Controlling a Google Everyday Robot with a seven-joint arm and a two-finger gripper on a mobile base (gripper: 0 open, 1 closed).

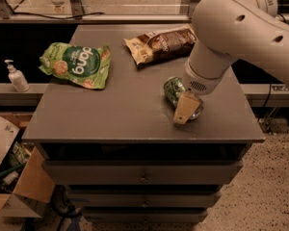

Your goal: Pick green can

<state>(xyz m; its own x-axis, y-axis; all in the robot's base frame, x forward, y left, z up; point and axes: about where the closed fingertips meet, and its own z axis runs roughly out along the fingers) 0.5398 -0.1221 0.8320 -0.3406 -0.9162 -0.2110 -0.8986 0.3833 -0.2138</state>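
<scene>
The green can (172, 89) lies on its side on the dark grey cabinet top (115, 114), right of the middle and near the front edge. It is dark green with pale markings and a silver end. My gripper (187, 110) comes down from the white arm (231, 32) at the upper right. It sits right at the can's near end, with its tan tip covering part of the can. The rest of the gripper is hidden behind the wrist.
A light-green snack bag (77, 64) lies at the back left and a brown snack bag (159, 43) at the back middle. A soap bottle (15, 77) stands on a ledge to the left. Cardboard boxes (14, 177) sit on the floor at the left. Drawers (143, 172) run below the top.
</scene>
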